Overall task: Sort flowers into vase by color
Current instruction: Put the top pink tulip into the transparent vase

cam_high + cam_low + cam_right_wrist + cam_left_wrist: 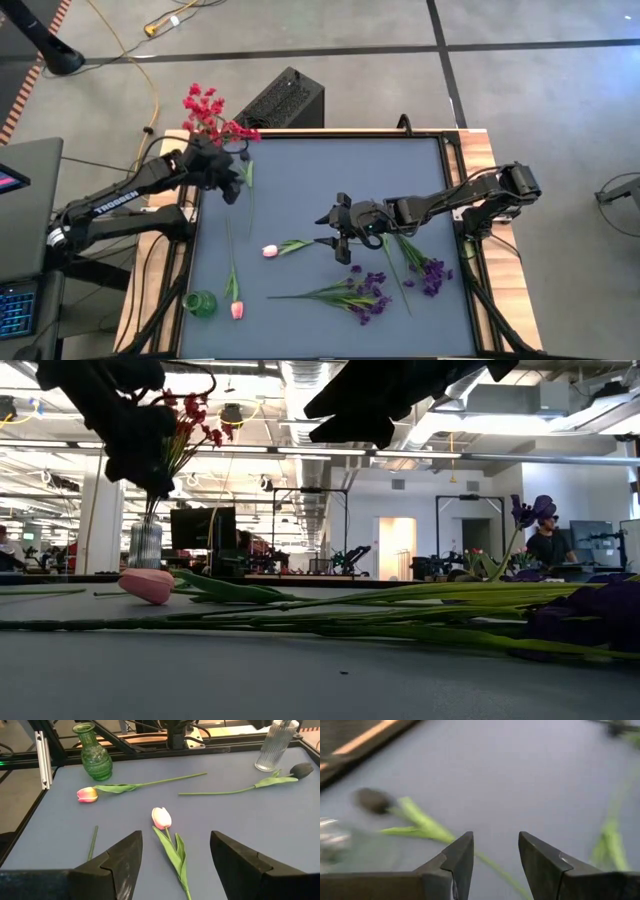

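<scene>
- Your work surface is the blue-grey table mat (330,180), and the sort is partly done: red blossom sprays (208,112) already stand in the clear ribbed vase (274,744) at the far-left corner, while the green glass vase (200,304) at the near-left corner has nothing in it.
- Your right gripper (338,232) hangs over the middle of the mat with its fingers spread wide and nothing between them. By my reading, you are lining up a pick on the pink tulip (161,817) just ahead of it.
- That pink tulip lies flat, long axis roughly across the mat, bud toward the left side and stem and leaves running back under the right gripper. The next move likely calls for coming down across the stem just behind the bud, jaws straddling it crosswise.
- Your left gripper (495,865) sits by the ribbed vase, fingers parted and holding nothing; a stem lies on the mat below them.
- A dark-budded flower (301,769) lies beside that ribbed vase, bud toward it.
- Purple iris-like bunches (430,275) wait on the right side near the front edge, one stem angled toward the far side.
- A second pink tulip (237,309) lies just beside the green glass vase, bud toward the near edge, stem pointing away.
</scene>
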Tool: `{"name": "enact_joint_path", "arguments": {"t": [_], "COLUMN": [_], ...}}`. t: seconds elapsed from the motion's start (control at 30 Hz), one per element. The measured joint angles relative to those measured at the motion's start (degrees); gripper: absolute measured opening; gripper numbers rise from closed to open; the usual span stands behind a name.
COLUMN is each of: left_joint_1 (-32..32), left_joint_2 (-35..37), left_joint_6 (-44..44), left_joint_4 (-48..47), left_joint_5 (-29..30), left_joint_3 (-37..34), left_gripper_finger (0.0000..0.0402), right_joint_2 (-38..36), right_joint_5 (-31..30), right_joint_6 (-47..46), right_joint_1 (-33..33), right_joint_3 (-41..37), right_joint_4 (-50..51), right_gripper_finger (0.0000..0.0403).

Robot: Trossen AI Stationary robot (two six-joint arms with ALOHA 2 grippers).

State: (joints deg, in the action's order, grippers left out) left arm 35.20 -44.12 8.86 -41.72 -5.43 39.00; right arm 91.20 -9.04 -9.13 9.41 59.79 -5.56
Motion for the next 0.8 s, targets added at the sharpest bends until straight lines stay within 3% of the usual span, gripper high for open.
{"name": "enact_joint_path", "arguments": {"t": [0.17,0.53,0.63,0.8], "left_joint_1": [-5.37,-27.57,-34.35,-46.00], "left_joint_2": [0.00,-0.02,-0.02,-1.53], "left_joint_6": [1.07,6.37,6.91,5.44], "left_joint_4": [1.28,13.49,17.54,22.98], "left_joint_5": [-6.15,-6.03,-3.97,4.34], "left_joint_3": [0.00,0.00,0.00,0.02], "left_gripper_finger": [0.0144,0.0144,0.0144,0.0144], "right_joint_2": [0.00,0.00,-0.01,-0.11], "right_joint_5": [0.00,0.19,0.28,2.50], "right_joint_6": [-0.02,-2.70,-4.45,-10.39], "right_joint_1": [0.00,1.18,2.38,5.12], "right_joint_3": [0.00,0.00,0.00,0.00], "right_joint_4": [0.00,0.42,2.87,9.69], "right_gripper_finger": [0.0260,0.0260,0.0260,0.0260]}}
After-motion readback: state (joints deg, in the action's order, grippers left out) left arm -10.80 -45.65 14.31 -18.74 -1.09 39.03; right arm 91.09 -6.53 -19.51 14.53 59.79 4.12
